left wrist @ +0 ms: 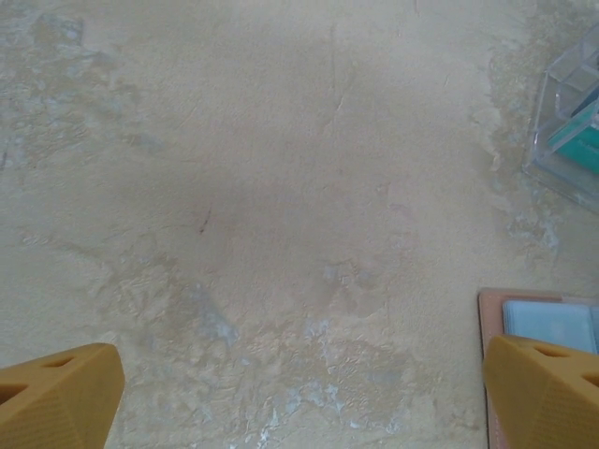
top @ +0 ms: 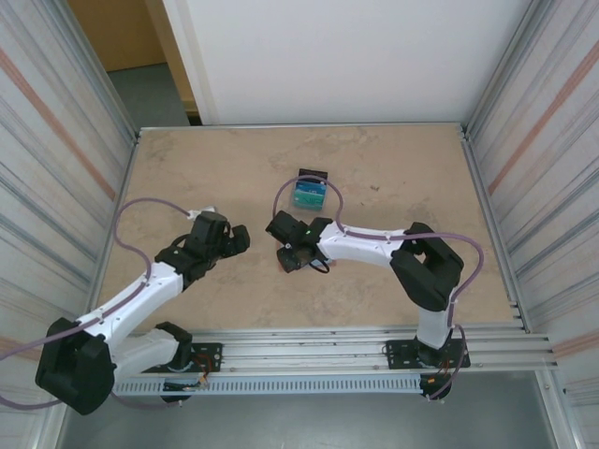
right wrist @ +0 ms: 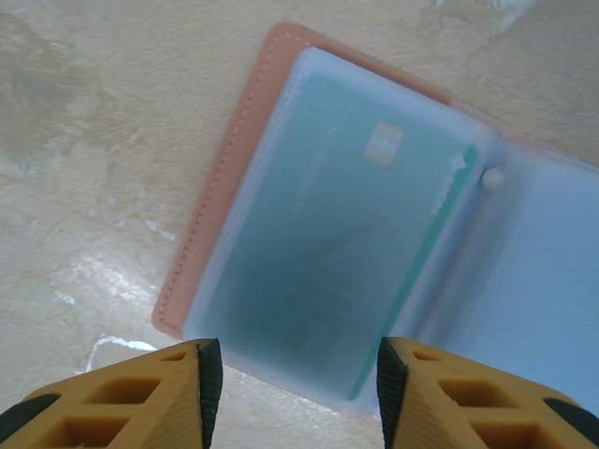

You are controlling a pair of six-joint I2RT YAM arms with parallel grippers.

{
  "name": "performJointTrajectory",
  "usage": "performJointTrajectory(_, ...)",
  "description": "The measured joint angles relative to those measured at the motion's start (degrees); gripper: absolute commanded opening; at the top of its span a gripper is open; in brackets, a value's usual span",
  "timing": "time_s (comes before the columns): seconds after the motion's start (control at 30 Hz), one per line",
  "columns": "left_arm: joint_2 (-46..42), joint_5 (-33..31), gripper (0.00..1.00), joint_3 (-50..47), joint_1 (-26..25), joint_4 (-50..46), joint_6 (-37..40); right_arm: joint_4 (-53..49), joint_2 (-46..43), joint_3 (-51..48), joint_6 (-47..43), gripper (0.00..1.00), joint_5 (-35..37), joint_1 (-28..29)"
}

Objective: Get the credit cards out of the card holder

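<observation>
The beige, mottled counter carries everything. On it the card holder lies spread open and flat, directly below the right claw, towards the middle of the counter. In the right wrist view its long axis runs from the near edge by the fingertips up and away, with the far end leaning to the right. The salmon-brown border lies along the left side, and the fold lies to the right.

A clear plastic box sits farther back on the counter, apart from the holder, with something teal inside.

A cloudy, translucent sleeve covers the holder's left half, and a teal card lies inside it, lengthwise along the same axis. Its pale chip sits at the far end. Any print on the card is blurred by the sleeve and cannot be read. A small round snap stands near the fold.

The right claw is half open and grips nothing, and the sleeve's near end lies between its yellow fingers.

The left claw is spread wide and empty over bare counter, and the holder's corner lies just beside its right finger.
</observation>
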Motion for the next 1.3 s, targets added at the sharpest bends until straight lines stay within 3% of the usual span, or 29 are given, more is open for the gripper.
performJointTrajectory(0.7, -0.4, 0.0, 0.99, -1.0, 0.0, -0.2, -1.7, 0.7, 4.3, 2.1, 2.1, 0.61, -2.4, -0.6)
performJointTrajectory(0.93, -0.2, 0.4, 0.99, -1.0, 0.0, 0.0, -1.7, 0.9, 4.4, 2.2, 2.9, 0.49, -3.6, -1.7)
performJointTrajectory(1.1, 0.3, 0.4, 0.99, -1.0, 0.0, 0.0, -1.7, 0.9, 4.4, 2.2, 3.5, 0.33, -3.9, -2.4)
performJointTrajectory(1.3, 0.6, 1.5, 0.99, -0.9, 0.0, 0.1, -1.7, 0.9, 4.4, 2.2, 3.8, 0.29, -3.3, -2.4)
